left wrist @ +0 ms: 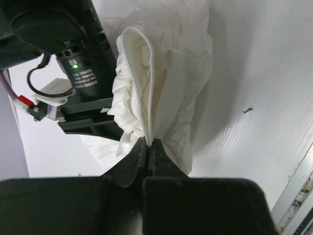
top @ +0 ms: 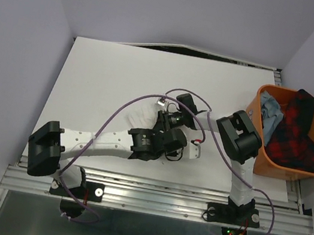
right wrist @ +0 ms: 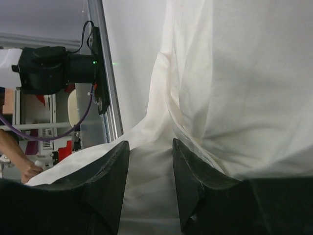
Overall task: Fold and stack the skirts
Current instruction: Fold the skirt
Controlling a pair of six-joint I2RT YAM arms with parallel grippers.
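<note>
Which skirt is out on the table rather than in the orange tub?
The white skirt, pinched by the left end effector; the plaid skirt and denim skirt lie in the tub.

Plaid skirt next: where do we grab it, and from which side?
Take the plaid skirt at the bunched fold sticking up by the far rim of the orange tub, coming straight down from above. It lies heaped inside the tub, whose walls would likely block a sideways approach, and that raised fold stands clear of the denim skirt beside it.
</note>
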